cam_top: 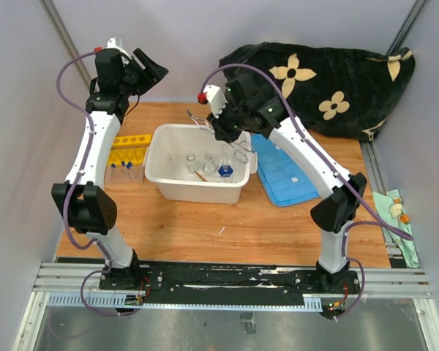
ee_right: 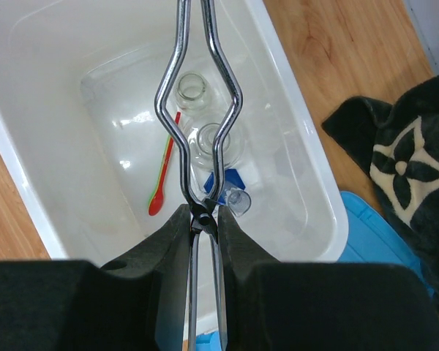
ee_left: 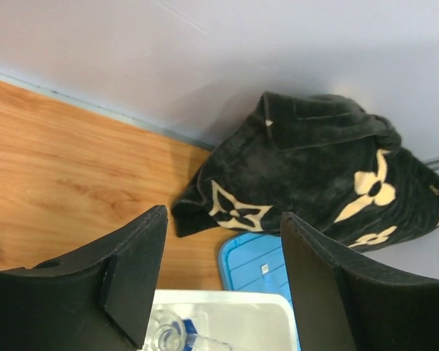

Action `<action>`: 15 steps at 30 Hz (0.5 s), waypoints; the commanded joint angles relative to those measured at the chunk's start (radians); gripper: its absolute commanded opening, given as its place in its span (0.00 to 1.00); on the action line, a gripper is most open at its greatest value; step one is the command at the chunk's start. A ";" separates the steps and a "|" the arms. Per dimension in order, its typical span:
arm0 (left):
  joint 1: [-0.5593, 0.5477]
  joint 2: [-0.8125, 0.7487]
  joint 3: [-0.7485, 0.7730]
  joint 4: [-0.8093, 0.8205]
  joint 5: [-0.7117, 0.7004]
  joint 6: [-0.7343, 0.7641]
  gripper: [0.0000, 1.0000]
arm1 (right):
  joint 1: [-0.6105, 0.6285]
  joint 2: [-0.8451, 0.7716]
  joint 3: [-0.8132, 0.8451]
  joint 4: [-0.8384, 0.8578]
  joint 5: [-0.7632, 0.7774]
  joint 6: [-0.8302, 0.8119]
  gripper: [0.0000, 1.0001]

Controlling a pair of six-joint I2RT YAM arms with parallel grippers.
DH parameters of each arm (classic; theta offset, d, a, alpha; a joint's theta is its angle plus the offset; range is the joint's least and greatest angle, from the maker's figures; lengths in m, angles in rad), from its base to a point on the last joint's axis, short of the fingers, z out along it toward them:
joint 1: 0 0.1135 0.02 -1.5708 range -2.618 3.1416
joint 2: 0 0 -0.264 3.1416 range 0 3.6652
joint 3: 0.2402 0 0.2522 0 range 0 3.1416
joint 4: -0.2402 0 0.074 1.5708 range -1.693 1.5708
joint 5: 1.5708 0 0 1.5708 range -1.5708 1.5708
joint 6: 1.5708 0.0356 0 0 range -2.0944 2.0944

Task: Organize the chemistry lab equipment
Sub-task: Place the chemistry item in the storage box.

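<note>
Right gripper (ee_right: 205, 219) pinched tight on the metal tongs (ee_right: 184, 168) — tips pointing toward 12 o'clock above the white tub (ee_right: 307, 183); lower slowly, missing the flasks (ee_right: 192, 89) (fragile). Left gripper (ee_left: 223, 285) gapes, holding nothing.

Overhead plus two wrist views.
Top camera looks down on the tabletop (cam_top: 205, 227); close wrist cameras share white tub (ee_right: 296, 157) and black cloth (ee_left: 314, 168).

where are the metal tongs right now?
Right wrist view, centre: the metal tongs are clamped in the right gripper, held over the open white tub, above the glass flasks and red-handled spatula lying inside it.
</note>
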 commanded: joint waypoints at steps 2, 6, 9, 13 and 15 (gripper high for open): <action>0.006 0.046 0.033 0.010 0.036 0.068 0.66 | 0.087 0.010 0.037 0.018 0.098 -0.135 0.01; 0.006 0.058 0.021 0.000 0.035 0.101 0.65 | 0.161 0.032 0.015 0.031 0.182 -0.220 0.01; 0.006 0.055 0.005 -0.002 0.036 0.122 0.65 | 0.195 0.046 -0.014 0.053 0.207 -0.243 0.01; 0.006 0.042 -0.018 -0.004 0.041 0.146 0.65 | 0.226 0.053 -0.079 0.103 0.241 -0.292 0.01; 0.006 0.034 -0.033 -0.002 0.045 0.149 0.65 | 0.228 0.059 -0.094 0.116 0.245 -0.306 0.00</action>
